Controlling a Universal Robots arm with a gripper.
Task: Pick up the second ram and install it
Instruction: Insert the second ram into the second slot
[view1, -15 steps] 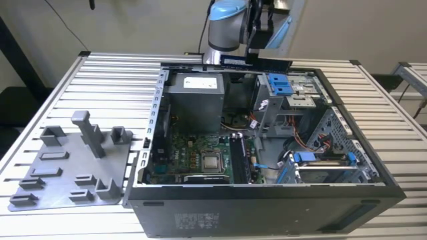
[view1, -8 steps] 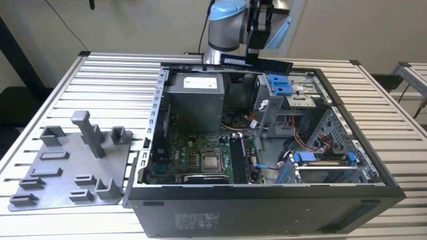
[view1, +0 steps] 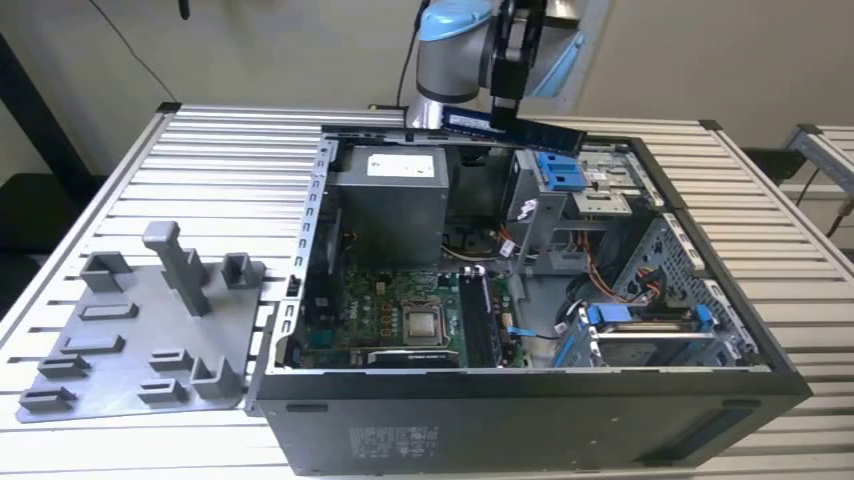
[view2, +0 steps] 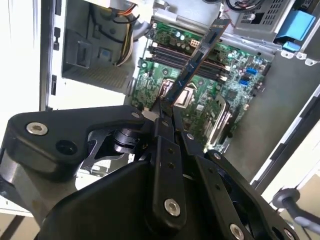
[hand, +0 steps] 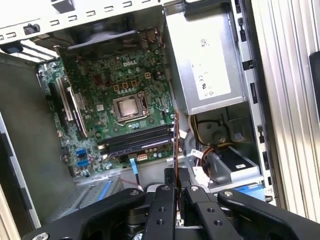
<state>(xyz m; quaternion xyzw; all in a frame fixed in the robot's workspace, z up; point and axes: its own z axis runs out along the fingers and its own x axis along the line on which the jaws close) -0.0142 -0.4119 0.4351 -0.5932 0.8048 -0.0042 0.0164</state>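
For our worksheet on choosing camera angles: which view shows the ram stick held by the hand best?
The exterior view: the second ram faces the camera flat, held in the hand above the case. The second wrist view shows the stick foreshortened; the first wrist view shows it edge-on, a thin line.

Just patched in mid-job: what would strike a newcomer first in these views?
The black gripper hangs above the open black metal computer case, shut on the second ram, a long thin dark-blue circuit-board stick. Below lies the green motherboard with its square silver processor; the grey plastic fixture plate sits on the slatted metal table at the exterior view's left.
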